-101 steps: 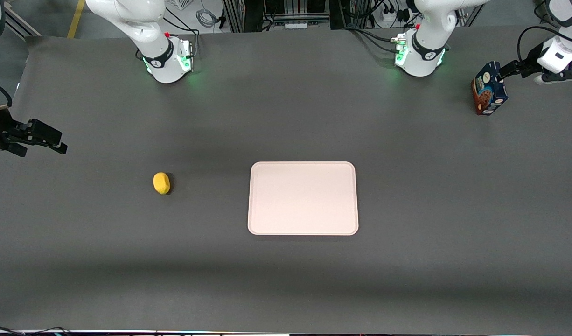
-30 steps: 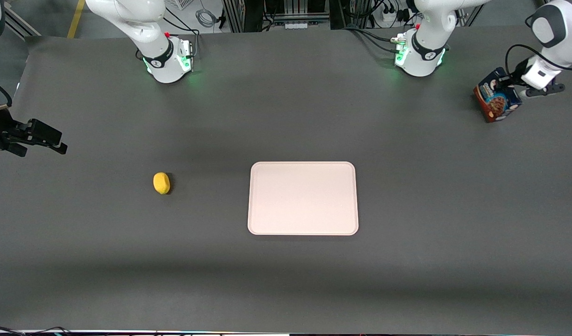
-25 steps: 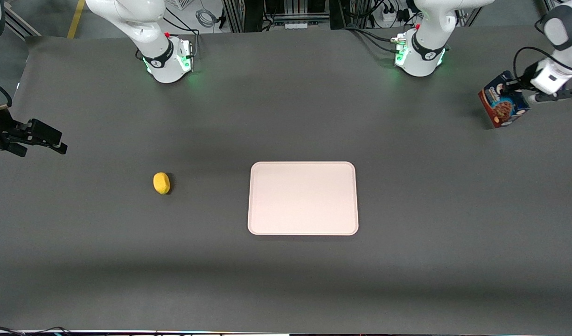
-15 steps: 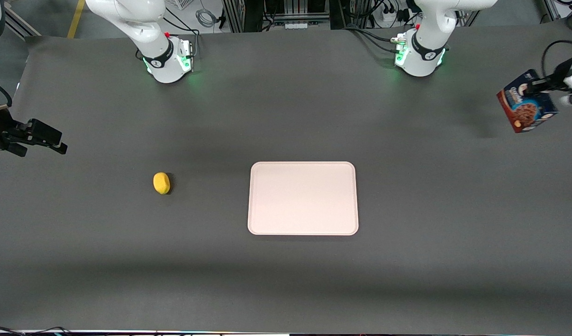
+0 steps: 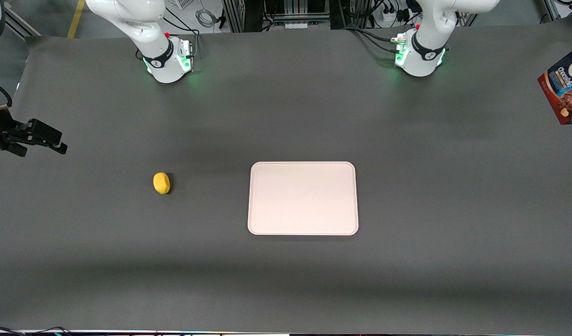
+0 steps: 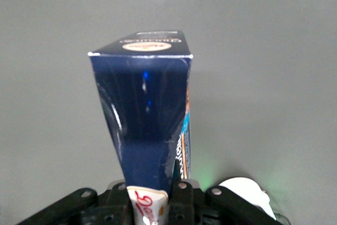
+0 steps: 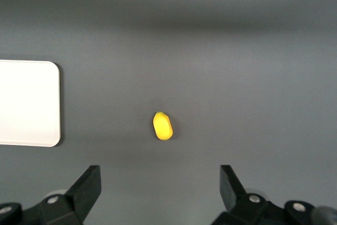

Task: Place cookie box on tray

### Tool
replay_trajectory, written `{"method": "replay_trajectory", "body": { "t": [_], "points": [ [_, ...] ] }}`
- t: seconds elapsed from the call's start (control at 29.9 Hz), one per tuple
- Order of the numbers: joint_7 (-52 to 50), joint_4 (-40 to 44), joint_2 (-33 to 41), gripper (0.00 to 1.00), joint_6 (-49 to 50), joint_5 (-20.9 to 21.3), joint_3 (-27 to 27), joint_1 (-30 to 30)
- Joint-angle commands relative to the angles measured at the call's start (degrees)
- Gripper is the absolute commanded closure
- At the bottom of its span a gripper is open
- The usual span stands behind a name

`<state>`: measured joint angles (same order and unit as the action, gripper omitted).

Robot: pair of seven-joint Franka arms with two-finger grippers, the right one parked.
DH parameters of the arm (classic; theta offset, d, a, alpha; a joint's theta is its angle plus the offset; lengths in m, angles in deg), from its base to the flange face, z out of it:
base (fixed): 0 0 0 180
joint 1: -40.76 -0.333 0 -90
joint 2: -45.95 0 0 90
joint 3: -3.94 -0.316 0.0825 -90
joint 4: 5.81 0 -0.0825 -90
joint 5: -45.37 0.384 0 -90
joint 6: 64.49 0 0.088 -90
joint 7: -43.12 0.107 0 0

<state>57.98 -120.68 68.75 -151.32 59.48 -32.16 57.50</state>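
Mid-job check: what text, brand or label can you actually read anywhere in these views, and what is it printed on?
"Chocolate", roughly: white lettering on the cookie box, held by the gripper at the working arm's end of the table.
Oval logo and side print on the box: too blurred.
Tray, yellow object: no text.

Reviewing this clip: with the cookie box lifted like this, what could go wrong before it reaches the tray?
1. The end effector pinches the cookie box only at one end, so the long carton might swing or slip during transport.
2. The cookie box hangs tilted in the front view at the working arm's end of the table, far from the tray; set down tilted, it could tip over on the tray.
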Motion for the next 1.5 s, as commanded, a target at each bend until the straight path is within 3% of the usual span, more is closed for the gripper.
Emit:
{"method": "replay_trajectory", "body": {
  "t": [0.0, 0.1, 0.27, 0.43, 0.57, 0.73, 1.0, 1.47],
  "points": [
    [-6.31, 2.63, -0.57, 0.77, 3.59, -3.29, 5.59, 1.19],
    [-12.81, 3.16, -0.49, 0.78, 5.27, -4.61, 11.29, 1.19],
    [-22.22, 4.21, -1.01, 0.78, 5.62, -10.41, 20.27, 1.19],
    [-30.22, 4.56, -3.12, 0.79, 3.78, -16.65, 28.35, 1.19],
    [-35.76, 5.09, -5.66, 0.79, 1.15, -19.55, 35.99, 1.19],
    [-40.51, 5.45, -9.44, 0.79, -2.81, -23.07, 41.89, 1.19],
    [-41.31, 5.27, -14.54, 0.79, -9.04, -23.60, 48.75, 1.19],
    [-44.47, 5.44, -26.58, 0.79, -23.20, -21.15, 52.97, 1.90]
  ]
}}
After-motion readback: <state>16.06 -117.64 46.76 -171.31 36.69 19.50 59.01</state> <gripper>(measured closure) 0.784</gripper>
